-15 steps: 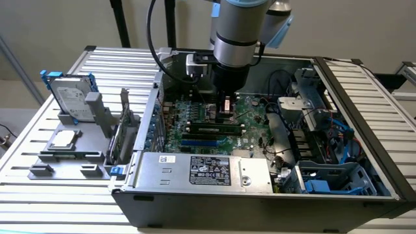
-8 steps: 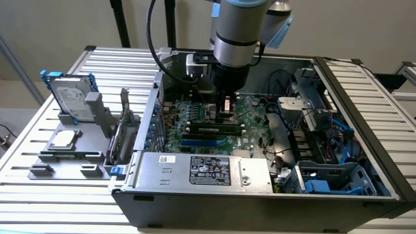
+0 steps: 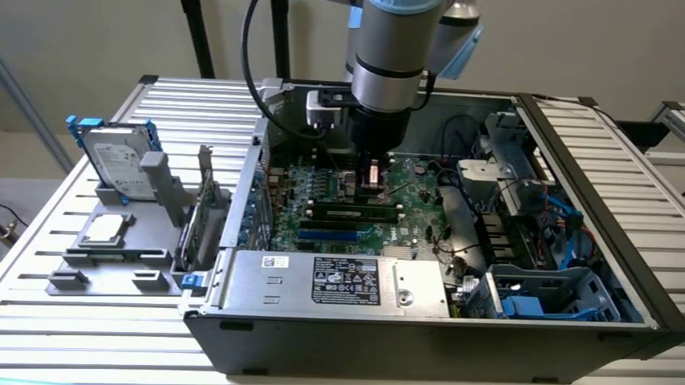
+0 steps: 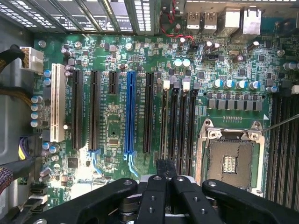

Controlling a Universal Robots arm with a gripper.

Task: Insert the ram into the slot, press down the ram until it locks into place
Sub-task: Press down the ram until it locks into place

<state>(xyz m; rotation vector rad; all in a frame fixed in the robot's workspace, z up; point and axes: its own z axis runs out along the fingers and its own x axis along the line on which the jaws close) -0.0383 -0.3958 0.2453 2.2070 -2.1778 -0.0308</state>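
Exterior view: ram (image 3: 345, 213) below end effector (image 3: 371, 178).

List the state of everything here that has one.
Case: open, side off.
Ram: along the memory slots by the gripper; locked or not, cannot tell.
CPU socket: empty, uncovered.
Blue slot: empty.
Hard drive: upright in its stand.

An open computer case (image 3: 428, 321) is lying on the slatted metal tabletop (image 3: 621, 160), with its silver power supply (image 3: 332, 281) sitting at the lower centre of the frame. A hard drive (image 3: 115, 164) is standing upright in a grey holder (image 3: 107, 257) at the left. A bright blue slot (image 4: 130, 112) is running down the motherboard (image 4: 112, 126), between black ones.
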